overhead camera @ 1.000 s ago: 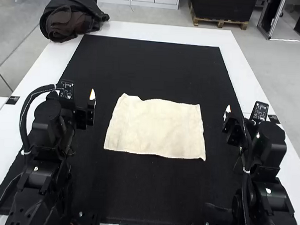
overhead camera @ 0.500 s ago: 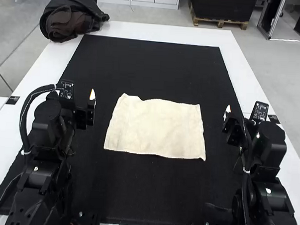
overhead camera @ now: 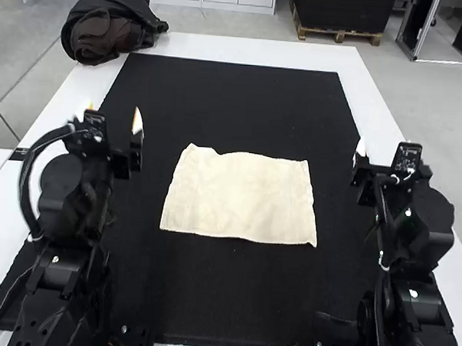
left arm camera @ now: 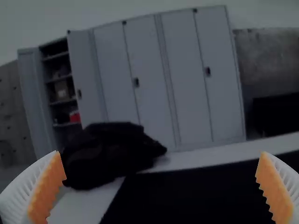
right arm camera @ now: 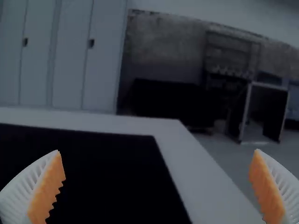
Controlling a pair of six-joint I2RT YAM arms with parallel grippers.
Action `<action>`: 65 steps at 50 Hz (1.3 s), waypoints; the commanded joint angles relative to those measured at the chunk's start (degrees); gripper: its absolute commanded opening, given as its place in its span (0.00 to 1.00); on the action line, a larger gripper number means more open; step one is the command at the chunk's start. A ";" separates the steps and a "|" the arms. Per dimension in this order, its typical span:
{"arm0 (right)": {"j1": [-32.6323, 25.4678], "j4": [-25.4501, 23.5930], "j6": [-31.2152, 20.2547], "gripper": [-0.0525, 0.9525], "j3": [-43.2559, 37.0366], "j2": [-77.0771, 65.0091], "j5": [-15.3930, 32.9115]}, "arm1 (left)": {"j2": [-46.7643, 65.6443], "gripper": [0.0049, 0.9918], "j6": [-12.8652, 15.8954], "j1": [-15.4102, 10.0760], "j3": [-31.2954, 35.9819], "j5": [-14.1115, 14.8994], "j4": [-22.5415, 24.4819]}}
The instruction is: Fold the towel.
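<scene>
The left gripper (overhead camera: 112,123), at the left side of the black mat (overhead camera: 226,295), is released, its fingers spread wide. At the mat's right edge, the right gripper (overhead camera: 380,155) is equally wide open. The towel (overhead camera: 241,196) lies spread on the mat, between both grippers and apart from them.

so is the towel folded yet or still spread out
Spread out: the towel lies as one broad, nearly flat sheet on the black mat, its four corners apart and no layer visibly turned over.

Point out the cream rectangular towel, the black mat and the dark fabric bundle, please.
Cream rectangular towel (overhead camera: 240,196), high view: its middle.
Black mat (overhead camera: 234,104), high view: bare far part.
Dark fabric bundle (overhead camera: 108,30), high view: its middle.
</scene>
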 commanded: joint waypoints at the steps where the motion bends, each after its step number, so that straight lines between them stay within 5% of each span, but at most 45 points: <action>1: -0.48 -0.07 -14.55 0.96 -0.32 -0.49 -5.55 | -0.21 0.96 0.94 0.67 0.65 -2.33 2.18; 4: -0.83 -1.30 -22.20 0.96 -0.23 -0.49 -6.95 | -0.21 0.96 0.94 0.67 1.18 -2.68 1.74; 11: -1.10 7.40 -20.62 0.96 0.39 -0.40 -7.39 | 0.49 0.96 0.94 0.41 3.29 -2.42 2.18; 19: -1.10 3.88 -11.48 0.96 9.18 4.78 -6.95 | 9.64 0.96 0.94 0.32 12.08 -0.57 1.91; 30: -1.36 -0.16 5.84 0.96 27.02 33.35 -7.75 | 34.95 0.97 -0.73 0.67 26.84 0.22 2.35; 39: -3.29 -4.20 11.64 0.96 36.33 55.06 -10.56 | 54.02 0.97 -3.01 0.93 33.52 -0.93 1.47; 48: -5.40 -4.73 15.77 0.96 37.04 67.27 -13.90 | 66.94 0.97 -6.00 0.93 36.77 -1.10 -1.43; 65: -5.67 -4.91 17.61 0.95 35.81 79.49 -22.07 | 80.48 0.97 -7.67 0.67 37.56 7.78 -8.11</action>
